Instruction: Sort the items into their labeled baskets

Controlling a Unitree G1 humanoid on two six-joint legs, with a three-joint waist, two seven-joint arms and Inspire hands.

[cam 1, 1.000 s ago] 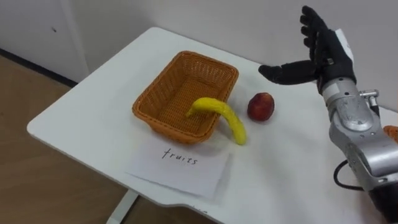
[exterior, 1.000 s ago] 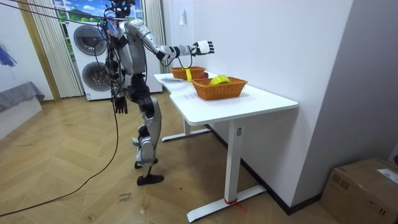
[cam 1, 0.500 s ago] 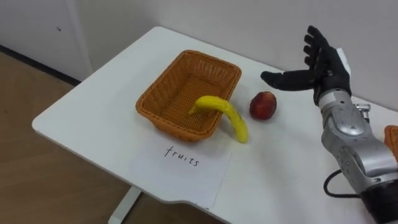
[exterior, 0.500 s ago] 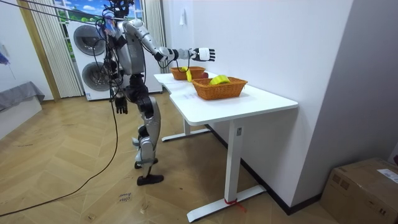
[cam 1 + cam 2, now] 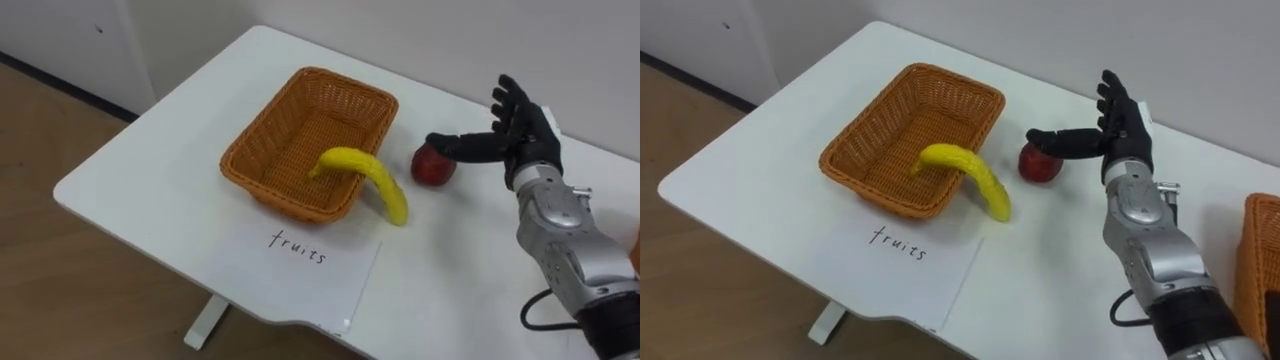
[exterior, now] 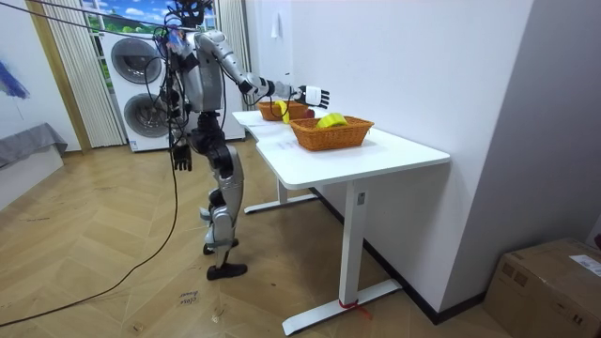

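Note:
An orange wicker basket [image 5: 262,152] [image 5: 862,150] stands on the white table, behind a sheet of paper [image 5: 300,270] with a handwritten label. A yellow banana [image 5: 368,178] [image 5: 968,173] lies across the basket's near right rim, one end inside and the other hanging out over the table. To the basket's right a red apple [image 5: 432,170] [image 5: 1037,166] rests on the table. My right hand [image 5: 512,138] [image 5: 1114,131] hovers open just above and right of the apple, thumb stretched over it. My left hand [image 6: 180,157] hangs at my side in the room view.
A second wicker basket [image 5: 1260,262] [image 6: 331,131] stands further right on the table, holding something yellow in the room view. The white table [image 5: 140,190] ends close in front of the paper. I stand at the table's end, with a washing machine [image 6: 131,66] behind me.
My right hand has come down and towards the apple; its thumb now reaches over the fruit. The banana, apple and basket have not moved. The camera has shifted slightly.

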